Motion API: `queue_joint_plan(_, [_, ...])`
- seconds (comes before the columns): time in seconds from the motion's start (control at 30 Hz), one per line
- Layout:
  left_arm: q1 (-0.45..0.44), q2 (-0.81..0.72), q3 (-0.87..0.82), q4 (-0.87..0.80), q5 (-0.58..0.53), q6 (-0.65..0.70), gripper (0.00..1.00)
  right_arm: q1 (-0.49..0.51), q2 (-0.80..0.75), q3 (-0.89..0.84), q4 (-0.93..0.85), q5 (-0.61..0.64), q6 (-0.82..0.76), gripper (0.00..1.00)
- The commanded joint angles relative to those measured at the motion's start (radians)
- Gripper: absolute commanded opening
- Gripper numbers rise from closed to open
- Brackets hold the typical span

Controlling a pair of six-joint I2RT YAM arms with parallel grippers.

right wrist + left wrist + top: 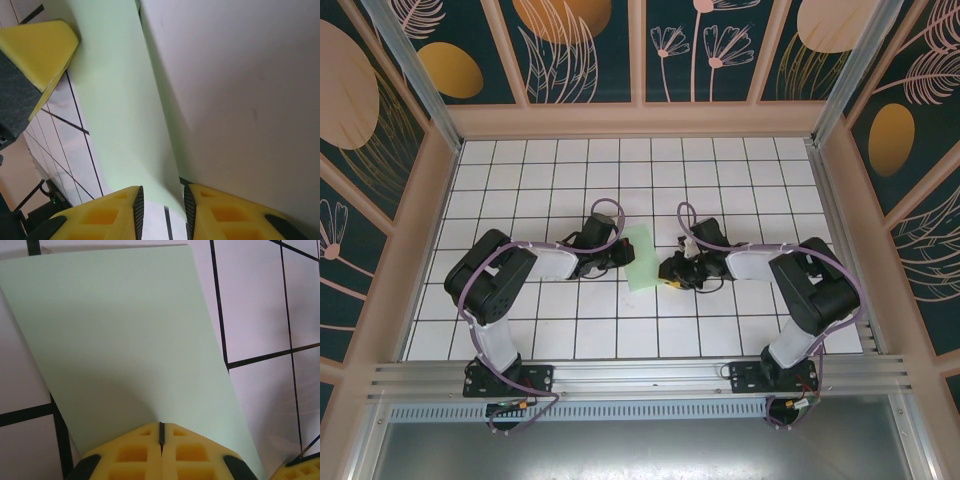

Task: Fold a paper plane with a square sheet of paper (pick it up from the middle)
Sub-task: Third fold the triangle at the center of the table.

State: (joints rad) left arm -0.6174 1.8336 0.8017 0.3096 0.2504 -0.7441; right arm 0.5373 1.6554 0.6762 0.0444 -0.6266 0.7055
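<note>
There is one sheet of paper (640,257), two arms and two pincers. The sheet lies near the middle of the table (520,190), between the two pincers, and from above it looks like a narrow, slightly tapered strip running near to far. It is thin, plain, pale mint-green and unmarked.

The left pincer (617,256) sits at the sheet's left edge. In its own wrist view, the left pincer (161,437) has its two yellow pads pressed tight together, and the sheet (125,340) lies flat beneath them, so it does not grip the paper there. One yellow finger (300,470) of the other arm shows at the lower right corner.

The right pincer (670,270) is at the sheet's right near corner. From its wrist, the right pincer (162,210) stands a little apart, and a tip of the sheet (125,110) reaches into the gap without being clamped. A pale, unlined surface covers the right of that view; I cannot tell what it is. A yellow finger (40,45) of the left arm shows at the upper left.

The table is white with a black grid of square tiles. The pads are yellow, blocky foam-like pieces with square hollows and black ribbed inner faces. Dark teal walls (580,40) with printed flowers and orange ovals enclose the far side, left and right, and a ribbed metal rail (640,375) carries both arm bases at the near edge. Nothing else lies on the table.
</note>
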Motion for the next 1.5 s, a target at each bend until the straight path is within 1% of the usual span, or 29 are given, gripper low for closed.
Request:
queue_joint_plan(0.0, [-0.001, 0.018, -0.007, -0.096, -0.028, 0.008, 0.00, 0.004, 0.001, 0.020, -0.005, -0.011, 0.004, 0.29])
queue_joint_plan(0.2, [-0.001, 0.017, -0.009, -0.090, -0.022, 0.009, 0.00, 0.004, -0.020, 0.003, 0.037, -0.026, 0.056, 0.27])
queue_joint_plan(0.4, [-0.002, 0.015, -0.011, -0.084, -0.014, 0.014, 0.00, -0.016, -0.030, -0.016, 0.060, -0.020, 0.108, 0.22])
queue_joint_plan(0.53, [-0.002, 0.015, -0.010, -0.075, -0.002, 0.018, 0.00, -0.026, -0.029, -0.017, 0.063, -0.031, 0.108, 0.20])
queue_joint_plan(0.57, [-0.002, 0.013, -0.009, -0.072, -0.001, 0.019, 0.00, -0.026, -0.028, -0.016, 0.063, -0.035, 0.107, 0.18])
queue_joint_plan(0.63, [-0.002, 0.005, -0.003, -0.069, -0.001, 0.017, 0.01, -0.026, -0.029, -0.017, 0.067, -0.041, 0.110, 0.12])
queue_joint_plan(0.73, [-0.002, -0.032, 0.005, -0.060, -0.004, -0.011, 0.12, -0.021, -0.044, -0.041, 0.087, -0.037, 0.146, 0.01])
queue_joint_plan(0.77, [-0.002, -0.054, 0.012, -0.062, -0.014, -0.012, 0.17, -0.017, -0.055, -0.056, 0.100, -0.036, 0.167, 0.00])
queue_joint_plan(0.87, [-0.002, -0.144, -0.006, -0.034, -0.051, -0.031, 0.23, 0.004, -0.101, -0.102, 0.155, -0.006, 0.247, 0.00])
queue_joint_plan(0.9, [-0.002, -0.171, -0.026, -0.008, -0.052, -0.046, 0.24, 0.026, -0.114, -0.110, 0.165, 0.012, 0.271, 0.00])
queue_joint_plan(1.0, [-0.002, -0.210, -0.103, 0.083, -0.039, -0.101, 0.23, 0.076, -0.135, -0.112, 0.176, 0.070, 0.327, 0.00])
queue_joint_plan(1.07, [-0.002, -0.199, -0.130, 0.115, -0.016, -0.120, 0.21, 0.102, -0.136, -0.113, 0.182, 0.100, 0.354, 0.00])
queue_joint_plan(1.17, [-0.002, -0.153, -0.133, 0.113, 0.003, -0.131, 0.15, 0.122, -0.134, -0.110, 0.188, 0.132, 0.385, 0.00])
queue_joint_plan(1.3, [-0.002, -0.126, -0.141, 0.094, -0.024, -0.138, 0.10, 0.134, -0.125, -0.099, 0.183, 0.151, 0.395, 0.00])
queue_joint_plan(1.4, [-0.002, -0.126, -0.144, 0.081, -0.036, -0.133, 0.08, 0.139, -0.112, -0.088, 0.184, 0.154, 0.396, 0.00])
queue_joint_plan(1.47, [-0.002, -0.078, -0.142, 0.068, -0.033, -0.133, 0.07, 0.145, -0.099, -0.076, 0.189, 0.147, 0.396, 0.00])
